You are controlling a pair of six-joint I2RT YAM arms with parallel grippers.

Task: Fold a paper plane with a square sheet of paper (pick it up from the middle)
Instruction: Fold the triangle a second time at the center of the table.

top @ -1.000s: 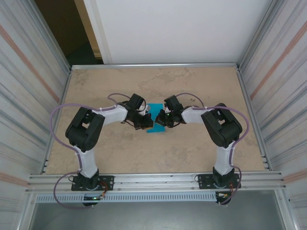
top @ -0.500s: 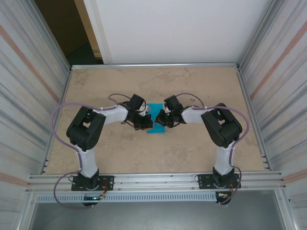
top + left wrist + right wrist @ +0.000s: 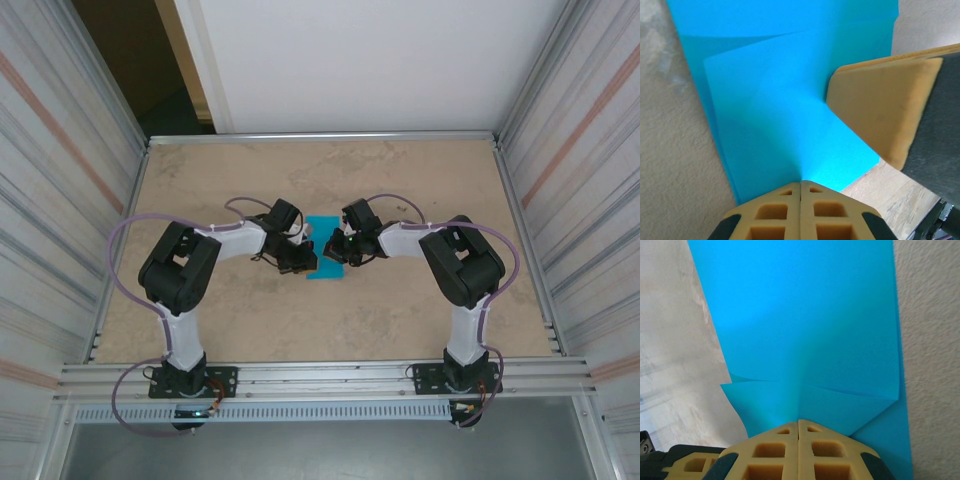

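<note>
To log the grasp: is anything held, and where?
Cannot be told: left end effector and right end effector, both shut, touch the square sheet of paper, pinching or only pressing.

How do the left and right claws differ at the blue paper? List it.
The left claw reaches the square sheet of paper from the left, the right claw from the right. The left claw's tips sit by a flat layer's corner; the right claw's sit where two folded flaps meet. Both are shut, tips on paper.

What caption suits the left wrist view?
Shut left hand at an edge of the folded teal paper on the table.
</note>
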